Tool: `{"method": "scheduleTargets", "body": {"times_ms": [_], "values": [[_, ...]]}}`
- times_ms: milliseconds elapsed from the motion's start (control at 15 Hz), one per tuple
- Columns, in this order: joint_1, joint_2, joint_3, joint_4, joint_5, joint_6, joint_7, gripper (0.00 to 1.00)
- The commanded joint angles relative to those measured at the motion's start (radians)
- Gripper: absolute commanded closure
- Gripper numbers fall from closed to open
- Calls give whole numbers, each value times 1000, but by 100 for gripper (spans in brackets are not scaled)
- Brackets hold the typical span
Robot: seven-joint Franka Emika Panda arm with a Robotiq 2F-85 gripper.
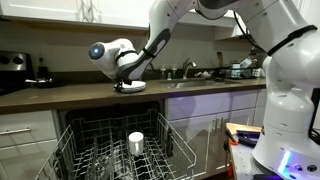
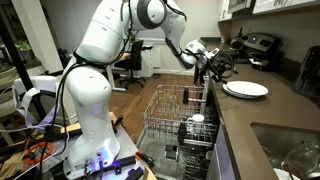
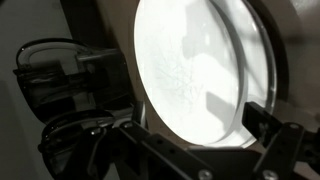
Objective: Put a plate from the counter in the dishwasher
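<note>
A stack of white plates [image 2: 246, 89] lies flat on the dark worktop [image 2: 240, 122]. The pincer [image 2: 221, 68] is wide open and holds nothing. It hangs close to the stack's edge. Below, the dishwasher [image 1: 80, 140] is open with its rack pulled out. A white cup [image 1: 136, 142] stands in the rack.

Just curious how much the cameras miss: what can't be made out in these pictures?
- Wrist view: the plates are washed out by glare, and their top is cut off by the frame edge.
- Exterior view: the gripper hides whether it touches the plates.
- Exterior view: the contents of the dishwasher racks are too small and dark.
</note>
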Motion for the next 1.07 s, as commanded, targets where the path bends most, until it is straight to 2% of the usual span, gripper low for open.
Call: {"method": "scheduleTargets", "body": {"times_ms": [0,67,133,200,267,333,400,467,533,600,733,933,1000], "values": [[-7,23,2,3,-46,-20,49,10],[-8,25,2,3,-47,-21,52,11],[-10,26,1,1,-46,-21,56,20],[-11,28,1,2,-46,-20,61,20],[-13,25,1,0,-46,-21,62,33],[-14,25,1,-1,-45,-21,63,36],[-15,24,0,-3,-46,-20,68,31],[-16,26,-1,-4,-47,-21,74,35],[-16,25,-2,-4,-48,-22,75,48],[-17,26,-2,-4,-49,-22,75,54],[-17,30,-2,-4,-50,-21,75,72],[-19,34,-2,-3,-50,-20,74,91],[-20,36,-2,-3,-50,-20,74,93]]}}
